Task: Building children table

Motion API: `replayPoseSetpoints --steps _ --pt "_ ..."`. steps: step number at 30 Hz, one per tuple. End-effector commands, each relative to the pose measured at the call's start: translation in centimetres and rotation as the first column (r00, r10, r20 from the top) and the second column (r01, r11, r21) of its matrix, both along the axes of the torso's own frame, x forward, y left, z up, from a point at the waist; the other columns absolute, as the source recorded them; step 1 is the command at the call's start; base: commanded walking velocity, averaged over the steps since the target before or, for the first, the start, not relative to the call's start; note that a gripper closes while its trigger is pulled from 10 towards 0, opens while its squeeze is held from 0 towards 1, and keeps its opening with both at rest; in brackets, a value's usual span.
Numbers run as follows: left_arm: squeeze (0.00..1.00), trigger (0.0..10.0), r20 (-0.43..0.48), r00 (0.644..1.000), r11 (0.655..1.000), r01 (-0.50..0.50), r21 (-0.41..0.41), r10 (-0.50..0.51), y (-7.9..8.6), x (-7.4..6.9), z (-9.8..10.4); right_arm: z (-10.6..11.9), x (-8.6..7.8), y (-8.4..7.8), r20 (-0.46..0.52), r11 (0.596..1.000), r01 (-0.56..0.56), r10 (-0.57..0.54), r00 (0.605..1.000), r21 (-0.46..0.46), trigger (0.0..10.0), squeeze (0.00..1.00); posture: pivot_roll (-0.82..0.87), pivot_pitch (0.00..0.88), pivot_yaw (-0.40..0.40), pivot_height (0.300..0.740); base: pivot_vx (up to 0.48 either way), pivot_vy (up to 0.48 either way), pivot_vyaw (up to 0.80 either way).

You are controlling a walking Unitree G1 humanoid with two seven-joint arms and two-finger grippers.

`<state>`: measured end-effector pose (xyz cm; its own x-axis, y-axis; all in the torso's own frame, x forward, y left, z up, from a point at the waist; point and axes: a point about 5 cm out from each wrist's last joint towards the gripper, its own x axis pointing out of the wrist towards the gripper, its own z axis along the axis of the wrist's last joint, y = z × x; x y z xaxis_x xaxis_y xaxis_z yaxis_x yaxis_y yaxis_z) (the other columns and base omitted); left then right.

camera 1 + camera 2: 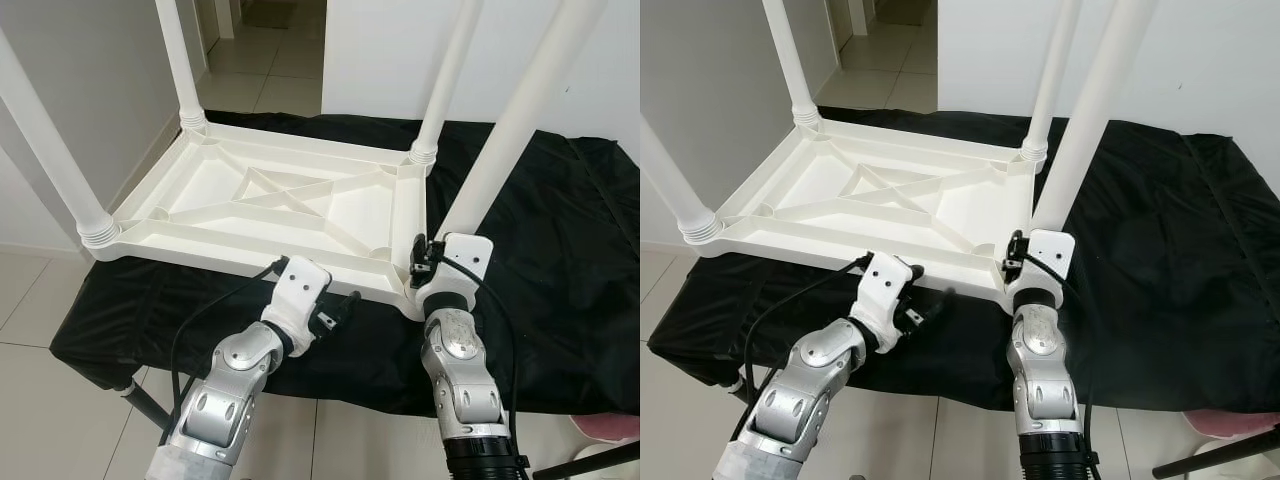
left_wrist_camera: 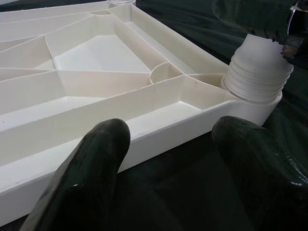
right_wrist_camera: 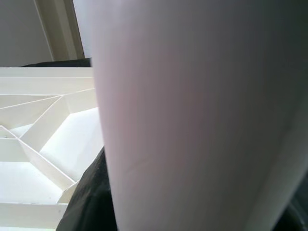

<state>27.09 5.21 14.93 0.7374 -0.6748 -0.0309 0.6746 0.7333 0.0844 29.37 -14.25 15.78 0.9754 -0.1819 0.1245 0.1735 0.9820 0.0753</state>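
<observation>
White plastic tabletop (image 1: 270,200) of the children's table lies upside down on a black cloth (image 1: 540,250) that covers a low surface, its ribbed underside facing up. Four white legs stand upright from its corner sockets: the far left leg (image 1: 176,60), the far right leg (image 1: 450,70), the near left leg (image 1: 40,140) and the near right leg (image 1: 520,110). The near right leg leans slightly as it rises from its ridged collar (image 2: 257,72).

The left gripper (image 2: 168,159) sits low at the tabletop's near edge, just beside the near right corner, with its two black fingers (image 2: 91,163) spread apart and nothing between them; the fingertips hover over the cloth close to the rim. The right gripper (image 1: 428,262) is pressed up against the base of the near right leg, and its wrist view looks straight onto the leg's white shaft at very close range; whether its fingers are clamped on the leg cannot be told. Pale floor tiles (image 1: 40,310) surround the covered surface, and a white wall (image 1: 380,50) stands behind it
</observation>
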Motion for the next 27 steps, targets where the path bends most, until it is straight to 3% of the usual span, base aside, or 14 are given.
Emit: replayPoseSetpoints --steps 1,10,11,19,21,27 --pt "0.00 10.0 0.011 0.999 0.999 -0.049 0.014 0.049 0.1 0.3 -0.1 -1.9 -0.4 0.0 -0.093 0.999 -0.014 0.017 0.996 0.029 10.0 1.00 -0.01 0.020 0.009 0.740 0.000 0.000 0.00" --pt "0.00 10.0 0.011 0.999 0.999 -0.052 0.012 0.052 0.0 0.3 -0.1 -0.8 -0.2 -1.2 -0.037 0.994 -0.108 0.107 0.994 -0.022 10.0 1.00 -0.01 0.021 0.010 0.740 0.000 0.000 0.00" --pt "0.00 10.0 0.014 0.999 0.999 -0.047 0.018 0.047 -0.2 0.1 -0.2 -0.6 0.0 -1.5 -0.029 0.984 -0.168 0.167 0.986 -0.054 10.0 0.00 -0.01 0.021 0.008 0.740 0.000 0.000 0.00" --pt "0.00 10.0 0.013 0.999 0.999 -0.049 0.019 0.049 -0.1 0.2 -0.2 -0.4 0.7 -1.6 -0.023 0.961 -0.258 0.257 0.966 -0.101 10.0 0.00 -0.01 0.018 0.013 0.740 0.000 0.000 0.00" --pt "0.00 10.0 0.014 0.999 0.999 -0.048 0.020 0.048 -0.1 0.2 -0.2 -0.2 1.0 -1.6 -0.020 0.931 -0.342 0.343 0.939 -0.123 10.0 0.00 -0.01 0.016 0.017 0.740 0.000 0.000 0.00" --pt "0.00 10.0 0.015 0.999 0.999 -0.043 0.023 0.043 -0.1 0.2 -0.1 0.0 1.5 -2.1 -0.035 0.880 -0.443 0.443 0.896 -0.173 10.0 0.00 -0.01 0.016 0.019 0.740 0.000 0.000 0.00"
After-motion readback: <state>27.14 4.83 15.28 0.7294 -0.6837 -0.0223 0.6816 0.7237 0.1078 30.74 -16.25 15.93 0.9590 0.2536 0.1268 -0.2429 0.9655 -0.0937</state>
